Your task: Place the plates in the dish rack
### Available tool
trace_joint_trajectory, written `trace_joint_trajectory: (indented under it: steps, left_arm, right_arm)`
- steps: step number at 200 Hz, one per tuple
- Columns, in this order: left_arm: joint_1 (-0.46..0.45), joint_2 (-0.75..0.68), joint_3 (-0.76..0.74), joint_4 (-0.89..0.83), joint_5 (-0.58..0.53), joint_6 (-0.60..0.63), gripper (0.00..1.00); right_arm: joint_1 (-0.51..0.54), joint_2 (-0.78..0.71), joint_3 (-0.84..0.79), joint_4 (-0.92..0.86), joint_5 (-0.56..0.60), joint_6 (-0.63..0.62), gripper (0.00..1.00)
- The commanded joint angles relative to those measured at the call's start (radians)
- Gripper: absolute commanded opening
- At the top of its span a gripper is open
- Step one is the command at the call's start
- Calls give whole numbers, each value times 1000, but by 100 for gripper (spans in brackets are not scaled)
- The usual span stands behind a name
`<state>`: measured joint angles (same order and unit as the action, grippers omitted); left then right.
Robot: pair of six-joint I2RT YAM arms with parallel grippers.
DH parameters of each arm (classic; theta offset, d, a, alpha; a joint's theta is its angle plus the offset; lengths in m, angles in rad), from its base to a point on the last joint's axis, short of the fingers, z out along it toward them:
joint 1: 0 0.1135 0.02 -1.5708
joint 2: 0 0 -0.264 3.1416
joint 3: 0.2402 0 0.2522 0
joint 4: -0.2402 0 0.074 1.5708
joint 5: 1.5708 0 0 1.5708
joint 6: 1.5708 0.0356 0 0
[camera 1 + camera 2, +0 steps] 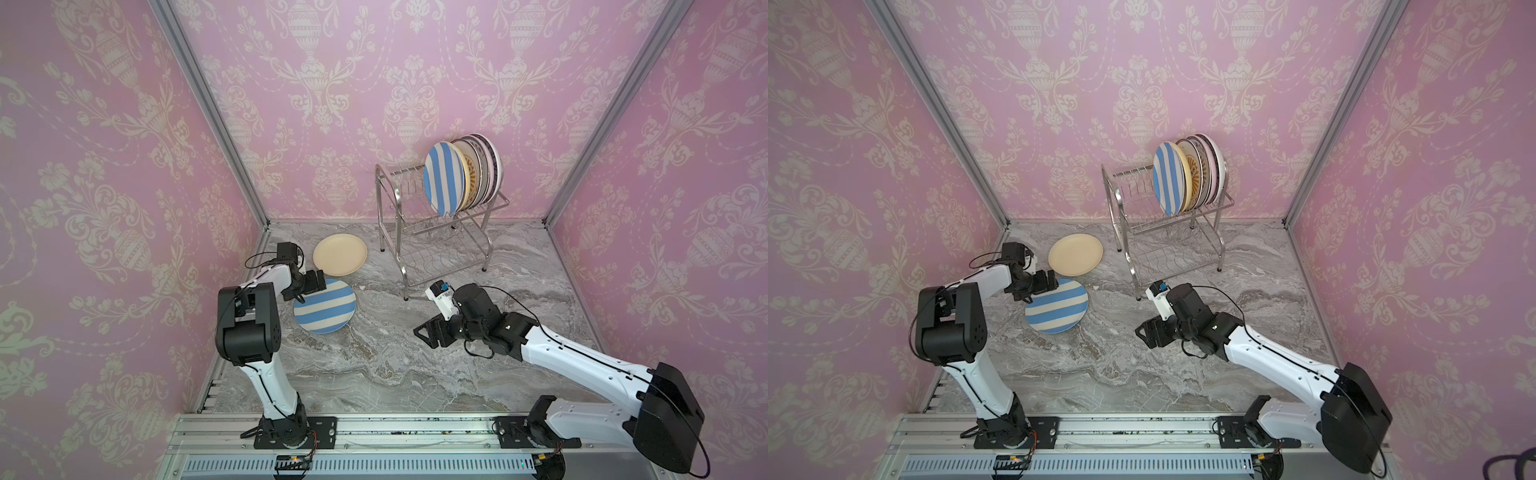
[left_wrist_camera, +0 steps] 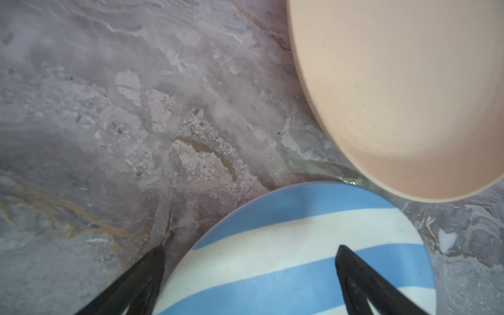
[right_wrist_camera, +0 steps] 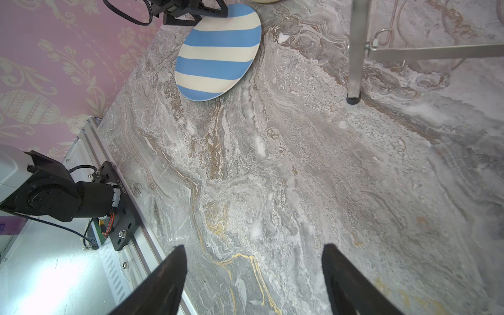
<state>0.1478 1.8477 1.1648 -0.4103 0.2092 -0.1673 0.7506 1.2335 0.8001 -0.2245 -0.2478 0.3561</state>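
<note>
The left gripper keeps spread jaws astride the striped plate rim, 6 o'clock from the cream plate. The right gripper has jaws spread, empty.

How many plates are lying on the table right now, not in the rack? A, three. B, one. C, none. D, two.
D: a cream plate and a blue-and-white striped plate lie on the marble table, while all the other plates in view stand upright in the dish rack.
</note>
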Motion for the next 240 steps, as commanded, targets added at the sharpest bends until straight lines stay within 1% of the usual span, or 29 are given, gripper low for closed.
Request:
trace_joint_trajectory:
  steps: [1, 15, 29, 45, 57, 74, 93, 100, 117, 135, 154, 191, 210, 240]
  left_arm:
    - [-41, -53, -46, -40, 44, -35, 99]
    - [-65, -68, -69, -66, 14, -40, 99]
    - [-68, -84, -89, -71, -33, -45, 99]
    - [-67, -97, -88, -61, -108, -37, 99]
    - [-67, -95, -67, -59, -125, -29, 99]
    - [-67, -92, -40, -22, -98, -30, 99]
    - [-68, -82, -24, 59, -14, -25, 99]
    - [-72, -70, -13, 77, 17, -19, 99]
    - [-92, -20, 38, 59, 39, 6, 99]
    - [-130, 34, 92, 4, 15, 46, 99]
    - [-166, 64, 101, -8, -17, 74, 99]
    - [-174, 57, 64, -1, -37, 77, 99]
    - [-174, 48, 44, 4, -26, 79, 99]
    - [-174, 40, 11, 9, 31, 59, 99]
  right_arm:
    - [5, 39, 35, 35, -43, -5, 79]
    - [6, 68, 43, 45, -57, 3, 78]
    - [7, 100, 53, 48, -61, 21, 77]
    - [9, 139, 67, 61, -42, 69, 76]
    - [23, 173, 75, 91, -33, 114, 74]
    - [62, 227, 87, 141, 4, 183, 73]
    - [104, 295, 87, 226, 7, 236, 73]
    - [116, 317, 85, 257, -1, 279, 73]
    - [138, 358, 85, 304, -1, 307, 73]
    - [150, 377, 85, 324, -4, 312, 73]
    - [151, 373, 81, 319, -1, 304, 73]
    - [152, 328, 81, 253, 40, 266, 73]
    - [150, 322, 77, 241, 46, 258, 74]
    - [150, 328, 65, 262, 36, 271, 74]
